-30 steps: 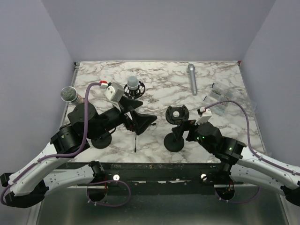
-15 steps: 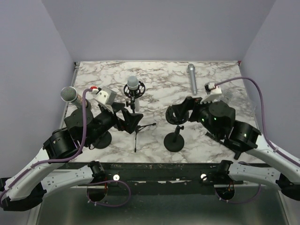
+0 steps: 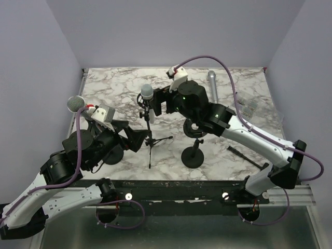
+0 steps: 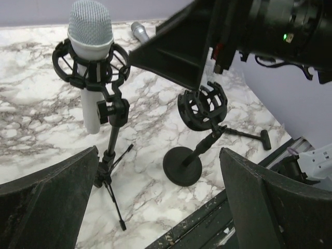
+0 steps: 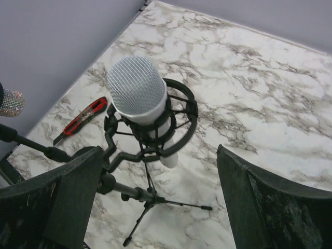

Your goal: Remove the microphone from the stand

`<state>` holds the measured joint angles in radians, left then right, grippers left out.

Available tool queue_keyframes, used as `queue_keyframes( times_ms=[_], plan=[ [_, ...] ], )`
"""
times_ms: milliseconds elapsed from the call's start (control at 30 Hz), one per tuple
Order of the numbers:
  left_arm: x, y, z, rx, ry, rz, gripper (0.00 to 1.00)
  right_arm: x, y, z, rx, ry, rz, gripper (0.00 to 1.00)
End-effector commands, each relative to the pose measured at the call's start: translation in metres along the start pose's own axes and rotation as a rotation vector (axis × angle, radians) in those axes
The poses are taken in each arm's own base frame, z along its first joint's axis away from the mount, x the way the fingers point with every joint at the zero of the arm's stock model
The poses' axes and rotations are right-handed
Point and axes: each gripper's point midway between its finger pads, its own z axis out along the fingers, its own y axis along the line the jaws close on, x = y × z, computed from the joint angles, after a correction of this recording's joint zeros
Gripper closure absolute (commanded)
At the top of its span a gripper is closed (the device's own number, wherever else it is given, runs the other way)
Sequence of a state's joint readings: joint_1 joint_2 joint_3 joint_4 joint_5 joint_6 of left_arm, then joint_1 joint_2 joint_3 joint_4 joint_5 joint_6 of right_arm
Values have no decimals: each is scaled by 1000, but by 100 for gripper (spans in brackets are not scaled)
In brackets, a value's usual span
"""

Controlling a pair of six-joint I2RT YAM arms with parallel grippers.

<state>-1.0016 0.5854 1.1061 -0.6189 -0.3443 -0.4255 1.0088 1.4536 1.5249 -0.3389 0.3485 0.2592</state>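
Right arm [image 3: 244,129] extended forward, fingers [image 5: 46,207] spread wide; left arm [image 3: 67,166] low, fingers [image 4: 41,207] parted

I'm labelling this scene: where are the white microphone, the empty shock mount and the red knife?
White microphone [image 5: 136,85]: right wrist view, on its mesh head.
Empty shock mount [image 4: 197,113]: left wrist view, on its black cage.
Red knife [image 5: 83,119]: right wrist view, mid-handle.

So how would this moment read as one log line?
right fingers open, facing microphone | microphone seated in stand | left fingers open
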Motion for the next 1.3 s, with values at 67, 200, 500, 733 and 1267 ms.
queue_keyframes(
  times_ms=[67, 200, 500, 733, 1267],
  plan=[
    [28, 13, -5, -45, 74, -30, 3, -30, 36, 30, -115, -61, -73, 11],
    [38, 17, -6, -51, 86, -42, 3, -30, 43, 48, -122, -69, -77, 11],
    [45, 9, -2, -15, 105, -58, 3, -18, 39, 75, -60, -49, -106, 23],
    [45, 11, -5, -13, 92, -62, 3, -5, 37, 84, -46, -27, -122, 32],
    [52, 9, 3, -9, 105, -64, 3, -96, 48, 51, -83, -213, -97, 63]
  ],
)
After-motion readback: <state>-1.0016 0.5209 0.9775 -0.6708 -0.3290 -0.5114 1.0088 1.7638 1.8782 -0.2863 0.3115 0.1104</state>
